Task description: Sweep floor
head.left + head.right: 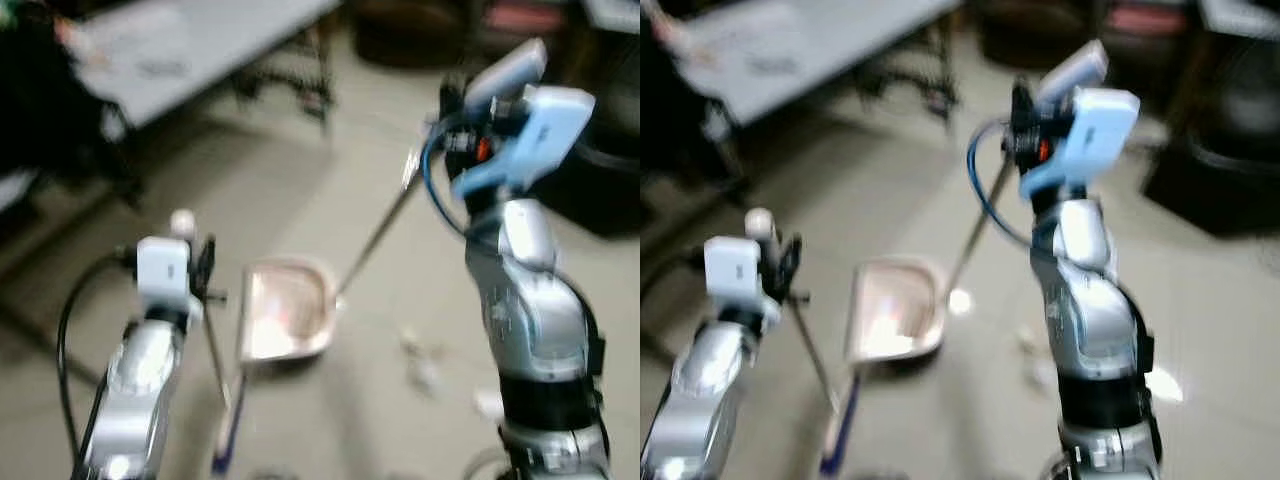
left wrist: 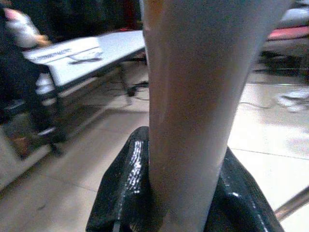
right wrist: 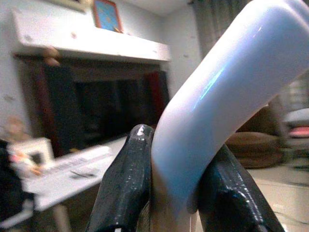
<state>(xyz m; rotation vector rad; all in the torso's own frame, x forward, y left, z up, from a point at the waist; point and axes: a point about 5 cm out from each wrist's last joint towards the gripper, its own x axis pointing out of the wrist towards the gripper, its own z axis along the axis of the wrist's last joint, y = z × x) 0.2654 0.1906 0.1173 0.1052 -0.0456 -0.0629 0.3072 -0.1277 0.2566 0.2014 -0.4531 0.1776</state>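
The picture is blurred. My left gripper is low on the left, shut on the thin broom pole. That pole slants down to a blue-tipped broom head on the floor. A pale pink dustpan is held up off the floor just right of the broom. Its long metal handle rises to my right gripper, held high on the right. Those black fingers are shut on the handle's curved white grip.
Small pale scraps lie on the tiled floor right of the dustpan, near my right arm. A grey folding table stands at the back left with a dark figure beside it. Dark furniture lines the back right.
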